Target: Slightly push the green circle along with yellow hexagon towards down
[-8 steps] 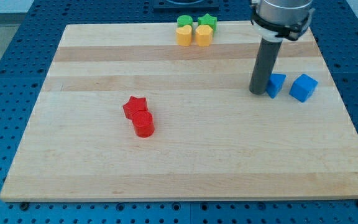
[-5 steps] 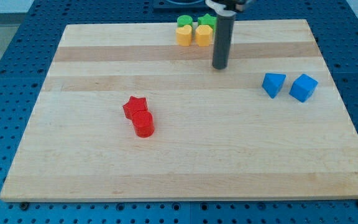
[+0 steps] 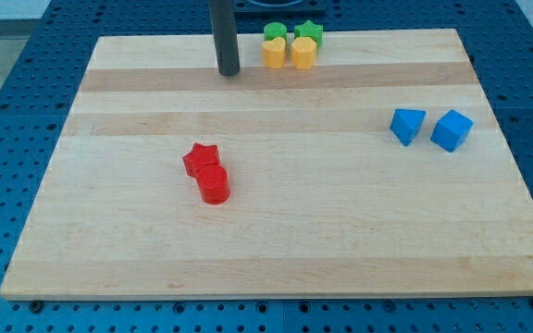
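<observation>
The green circle (image 3: 274,34) was seen at the board's (image 3: 109,259) top edge, about 12 o'clock from board centre. A yellow block (image 3: 273,54) was touching it at 6 o'clock, and a second yellow block (image 3: 303,52) sat just beside at roughly 4 o'clock; the second of the two was the hexagon. A green star (image 3: 310,33) was pressed in at the circle's 3 o'clock, so all four were packed into one cluster. My tip (image 3: 229,72) was found near the cluster, at about 8 o'clock from the circle and just off the nearer yellow block, touching nothing. No pincer was fitted, only a rod, so no open or closed state could be given.

A red star (image 3: 199,158) and a red cylinder (image 3: 215,184), touching, were placed left of centre, well apart at the cluster's 7 o'clock. A blue wedge-like block (image 3: 407,124) and a blue cube (image 3: 452,129) were set near each other at the cluster's 4 o'clock, also well apart. Nothing was lying between tip and cluster.

Against the earlier frames, the tip had been shifted from beside the blue blocks, past the cluster's 4 o'clock side, over to its 8 o'clock side. No block was moved.
</observation>
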You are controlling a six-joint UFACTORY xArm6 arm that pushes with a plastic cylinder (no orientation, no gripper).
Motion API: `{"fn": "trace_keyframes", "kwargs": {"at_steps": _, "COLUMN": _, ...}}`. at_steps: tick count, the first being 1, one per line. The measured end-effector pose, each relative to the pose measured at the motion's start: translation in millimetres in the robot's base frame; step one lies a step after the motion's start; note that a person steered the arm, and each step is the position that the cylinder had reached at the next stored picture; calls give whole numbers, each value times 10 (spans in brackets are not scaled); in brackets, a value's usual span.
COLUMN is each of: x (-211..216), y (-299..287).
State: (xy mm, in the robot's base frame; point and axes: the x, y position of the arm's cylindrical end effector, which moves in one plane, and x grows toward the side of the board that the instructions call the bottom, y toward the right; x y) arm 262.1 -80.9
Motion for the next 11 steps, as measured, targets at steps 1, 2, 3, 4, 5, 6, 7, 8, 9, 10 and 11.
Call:
{"fn": "trace_keyframes", "kwargs": {"at_steps": 1, "x": -421, "y": -63}}
{"fn": "trace_keyframes", "kwargs": {"at_steps": 2, "x": -706, "y": -62}}
{"fn": "trace_keyframes", "kwargs": {"at_steps": 3, "x": -705, "y": -41}}
{"fn": "trace_keyframes", "kwargs": {"at_steps": 4, "x": -698, "y": 22}}
{"fn": "trace_keyframes", "kwargs": {"at_steps": 5, "x": -682, "y": 138}}
{"fn": "trace_keyframes", "kwargs": {"at_steps": 6, "x": -689, "y": 318}}
{"fn": "trace_keyframes", "kwargs": {"at_steps": 7, "x": -698, "y": 458}}
{"fn": "trace_keyframes", "kwargs": {"at_steps": 8, "x": -683, "y": 556}}
{"fn": "trace_keyframes", "kwargs": {"at_steps": 9, "x": -701, "y": 688}}
{"fn": "trace_keyframes", "kwargs": {"at_steps": 10, "x": -697, "y": 768}}
{"fn": "trace_keyframes", "kwargs": {"at_steps": 11, "x": -699, "y": 853}}
